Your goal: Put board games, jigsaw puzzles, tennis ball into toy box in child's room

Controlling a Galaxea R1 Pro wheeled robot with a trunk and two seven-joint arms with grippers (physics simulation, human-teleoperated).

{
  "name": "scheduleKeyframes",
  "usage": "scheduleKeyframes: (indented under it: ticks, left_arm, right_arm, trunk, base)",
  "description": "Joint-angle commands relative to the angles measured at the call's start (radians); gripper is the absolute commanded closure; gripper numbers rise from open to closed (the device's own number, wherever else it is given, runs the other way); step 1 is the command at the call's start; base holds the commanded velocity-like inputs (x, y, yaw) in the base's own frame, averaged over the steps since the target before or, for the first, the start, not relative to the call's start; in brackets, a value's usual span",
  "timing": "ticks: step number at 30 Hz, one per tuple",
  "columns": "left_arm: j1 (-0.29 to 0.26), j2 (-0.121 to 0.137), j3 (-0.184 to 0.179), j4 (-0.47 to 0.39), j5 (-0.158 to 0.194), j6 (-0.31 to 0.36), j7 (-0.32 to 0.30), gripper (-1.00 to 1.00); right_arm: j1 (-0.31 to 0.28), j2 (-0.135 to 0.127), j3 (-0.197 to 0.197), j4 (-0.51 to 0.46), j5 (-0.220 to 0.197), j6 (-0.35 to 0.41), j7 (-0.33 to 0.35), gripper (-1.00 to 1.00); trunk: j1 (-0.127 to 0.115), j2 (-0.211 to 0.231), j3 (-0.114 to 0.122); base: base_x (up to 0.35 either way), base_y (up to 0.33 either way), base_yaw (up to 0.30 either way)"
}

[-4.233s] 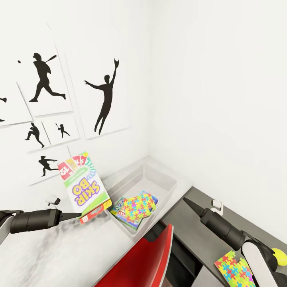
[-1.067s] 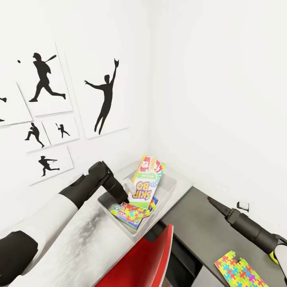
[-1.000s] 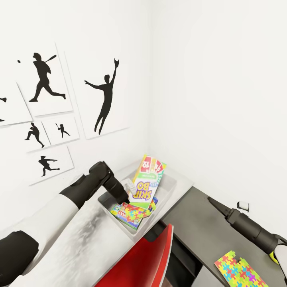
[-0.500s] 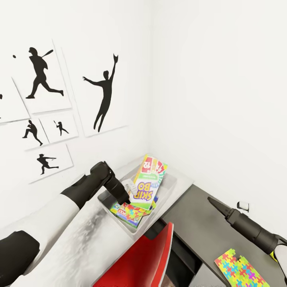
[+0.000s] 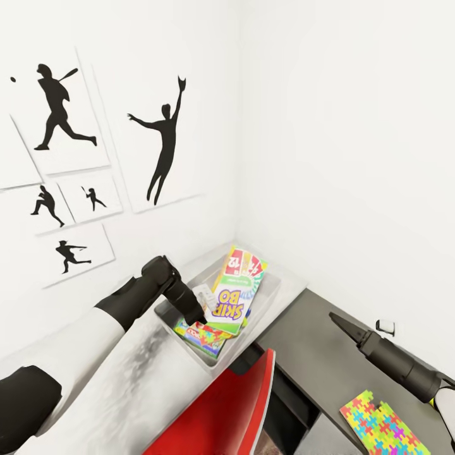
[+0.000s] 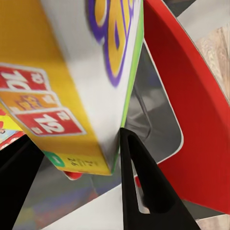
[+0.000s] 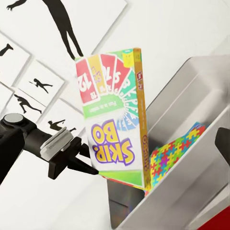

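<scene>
The toy box (image 5: 273, 285) sits on the pale table (image 5: 126, 379) in the corner. The Skip-Bo board game (image 5: 235, 292) stands upright in it, lower end among a jigsaw puzzle (image 7: 175, 152) and another game box (image 5: 201, 335). My left gripper (image 5: 202, 311) is shut on the Skip-Bo box's lower edge (image 6: 72, 96), one finger (image 6: 139, 191) on each face. The right gripper (image 5: 333, 316) hovers open over the dark table section, empty. A second jigsaw puzzle (image 5: 387, 426) lies there. The tennis ball is almost hidden by the right arm, and the bed is out of view.
A red swivel chair (image 5: 234, 411) stands close against the table just below the toy box. White walls with black baseball silhouettes (image 5: 163, 142) close in the corner behind the box. A small white fitting (image 5: 383, 326) is on the right arm.
The left arm carried the Skip-Bo box from beside the toy box into it, and has held nearly still for the last second. The right arm pulled back right. The camera shifted slightly.
</scene>
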Motion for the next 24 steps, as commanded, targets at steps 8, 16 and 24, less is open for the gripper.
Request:
scheduleKeyframes:
  ticks: [8, 16, 24]
  left_arm:
    - [-0.004, 0.026, 0.002, -0.001, -0.008, 0.010, -0.039, 1.00]
    - [-0.011, 0.030, 0.002, -0.001, -0.008, 0.010, -0.041, 1.00]
    - [-0.012, 0.029, 0.002, -0.001, -0.011, 0.010, -0.040, 1.00]
  right_arm:
    - [-0.001, 0.000, -0.001, 0.000, -0.004, 0.005, 0.000, -1.00]
    - [-0.001, 0.001, 0.000, 0.000, -0.004, 0.005, 0.000, -1.00]
    - [-0.001, 0.001, 0.000, 0.000, -0.004, 0.005, -0.001, -1.00]
  trunk:
    - [0.001, -0.002, -0.015]
    - [0.001, -0.002, -0.029]
    - [0.001, -0.002, -0.042]
  base:
    - [0.000, 0.000, 0.000]
    - [0.000, 0.000, 0.000]
    - [0.000, 0.000, 0.000]
